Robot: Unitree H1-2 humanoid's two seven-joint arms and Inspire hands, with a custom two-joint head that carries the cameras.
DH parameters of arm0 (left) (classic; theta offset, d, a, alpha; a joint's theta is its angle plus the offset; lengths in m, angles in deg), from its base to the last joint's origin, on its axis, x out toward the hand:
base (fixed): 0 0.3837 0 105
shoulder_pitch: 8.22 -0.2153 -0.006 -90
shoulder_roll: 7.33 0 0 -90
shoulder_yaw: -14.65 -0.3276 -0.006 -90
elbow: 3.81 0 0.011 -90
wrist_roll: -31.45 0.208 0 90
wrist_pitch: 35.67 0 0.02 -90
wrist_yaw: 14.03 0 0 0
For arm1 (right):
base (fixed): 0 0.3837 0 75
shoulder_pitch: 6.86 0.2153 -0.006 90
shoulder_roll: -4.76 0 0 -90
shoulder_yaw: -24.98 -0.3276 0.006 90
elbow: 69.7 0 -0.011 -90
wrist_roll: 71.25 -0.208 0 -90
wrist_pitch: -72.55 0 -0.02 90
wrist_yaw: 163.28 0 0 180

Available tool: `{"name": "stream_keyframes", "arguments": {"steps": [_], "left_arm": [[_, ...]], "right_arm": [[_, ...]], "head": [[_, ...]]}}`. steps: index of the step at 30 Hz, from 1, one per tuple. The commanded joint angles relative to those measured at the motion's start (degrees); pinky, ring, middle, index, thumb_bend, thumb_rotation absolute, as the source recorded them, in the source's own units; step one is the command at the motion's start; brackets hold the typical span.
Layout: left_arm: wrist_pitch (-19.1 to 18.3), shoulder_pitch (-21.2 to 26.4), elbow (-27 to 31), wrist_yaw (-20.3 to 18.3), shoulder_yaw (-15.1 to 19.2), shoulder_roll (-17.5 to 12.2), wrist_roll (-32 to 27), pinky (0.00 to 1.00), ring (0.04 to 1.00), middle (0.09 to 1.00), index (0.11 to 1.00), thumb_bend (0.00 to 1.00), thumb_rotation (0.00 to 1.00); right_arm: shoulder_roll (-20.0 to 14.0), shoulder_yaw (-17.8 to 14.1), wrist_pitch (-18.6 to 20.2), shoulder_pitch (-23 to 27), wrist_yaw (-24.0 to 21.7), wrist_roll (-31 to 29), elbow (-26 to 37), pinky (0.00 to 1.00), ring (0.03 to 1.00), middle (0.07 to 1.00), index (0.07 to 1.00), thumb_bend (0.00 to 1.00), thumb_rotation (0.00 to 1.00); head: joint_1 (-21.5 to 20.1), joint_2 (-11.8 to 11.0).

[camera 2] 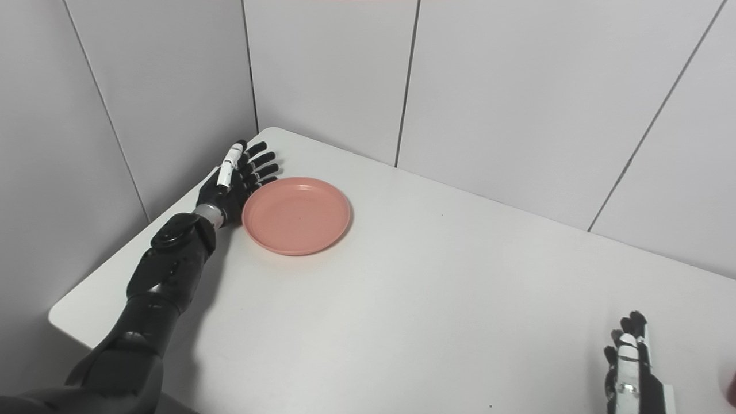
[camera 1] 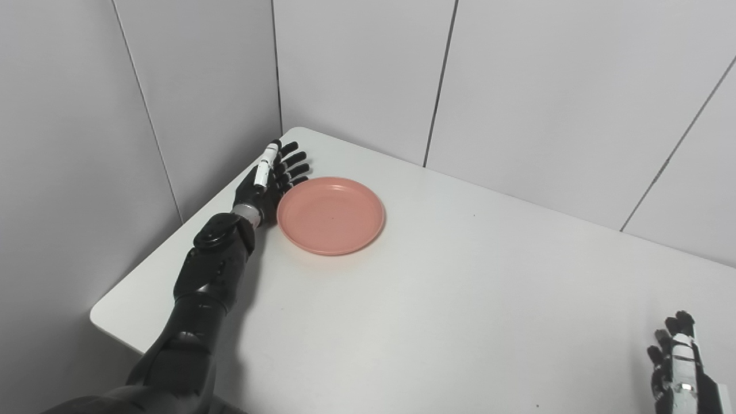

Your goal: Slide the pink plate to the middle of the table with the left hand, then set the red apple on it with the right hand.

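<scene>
Left eye view — Q: Where does the pink plate [camera 1: 330, 215] lie from the left hand [camera 1: 269, 183]?
A: Immediately right of it, at the table's [camera 1: 460, 299] far-left corner; fingers apart, holding nothing.

Right eye view — Q: The right hand [camera 2: 629, 362]?
A: Low right, well apart, fingers spread. No apple clearly shows.

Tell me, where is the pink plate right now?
The pink plate lies on the table's far left part, beside the open left hand, near the wall corner.
</scene>
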Motion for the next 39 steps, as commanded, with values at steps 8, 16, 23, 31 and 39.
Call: {"name": "stream_keyframes", "arguments": {"steps": [8, 16, 23, 31, 39], "left_arm": [[-3.2, 0.3, 2.3, 1.3, 0.0, 1.8, -0.8, 0.87, 0.866, 0.873, 0.856, 0.29, 1.00], [-3.0, 0.1, 2.0, 0.7, -0.6, 3.1, -0.6, 0.86, 0.858, 0.866, 0.843, 0.28, 1.00], [-1.9, 0.3, 0.7, 0.4, -1.7, 4.0, 0.0, 0.85, 0.848, 0.857, 0.836, 0.30, 1.00], [-1.2, 0.2, -0.1, -0.5, -3.3, 4.5, -0.1, 0.85, 0.853, 0.862, 0.847, 0.30, 1.00], [-1.0, 0.5, -0.4, -1.2, -3.7, 5.7, -0.3, 0.85, 0.849, 0.859, 0.845, 0.32, 1.00]], "right_arm": [[0.1, -0.2, -0.3, 1.5, 0.1, -0.2, 2.2, 1.00, 1.000, 1.000, 1.000, 0.00, 1.00], [0.2, -0.1, 0.6, 1.3, 0.3, 0.0, 3.0, 1.00, 1.000, 1.000, 1.000, 0.00, 1.00], [0.3, 0.0, 0.4, 1.2, 0.1, -0.4, 3.1, 1.00, 1.000, 1.000, 1.000, 0.00, 1.00], [0.0, 0.2, -0.3, 1.3, -0.2, 0.0, 2.6, 1.00, 1.000, 1.000, 1.000, 0.01, 1.00], [0.4, -0.1, -0.5, 1.2, 0.0, -0.7, 2.7, 1.00, 1.000, 1.000, 1.000, 0.02, 1.00]], "head": [[-0.2, 0.2], [-0.6, 0.4], [-0.8, 0.5], [-1.2, 0.7], [-1.5, 0.9]]}}
